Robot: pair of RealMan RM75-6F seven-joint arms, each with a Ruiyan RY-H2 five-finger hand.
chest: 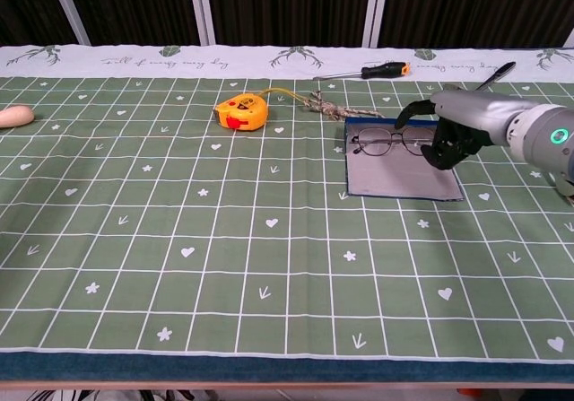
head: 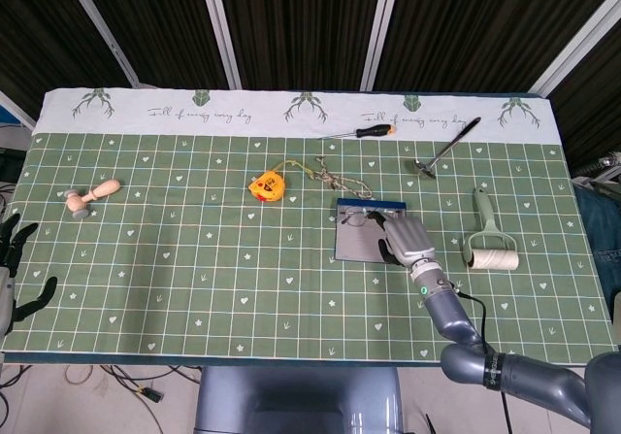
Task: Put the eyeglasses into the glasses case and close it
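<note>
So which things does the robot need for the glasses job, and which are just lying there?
Needed:
eyeglasses
open glasses case
right hand

Just lying about:
yellow tape measure
screwdriver
lint roller
wooden mallet
twine

Lab: tools on gridded tablecloth (head: 194,259).

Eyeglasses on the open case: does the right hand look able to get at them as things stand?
Probably yes. The right hand sits at the right end of the eyeglasses, which lie on the open glasses case. Nothing stands between them; whether the fingers touch the frame is unclear.
</note>
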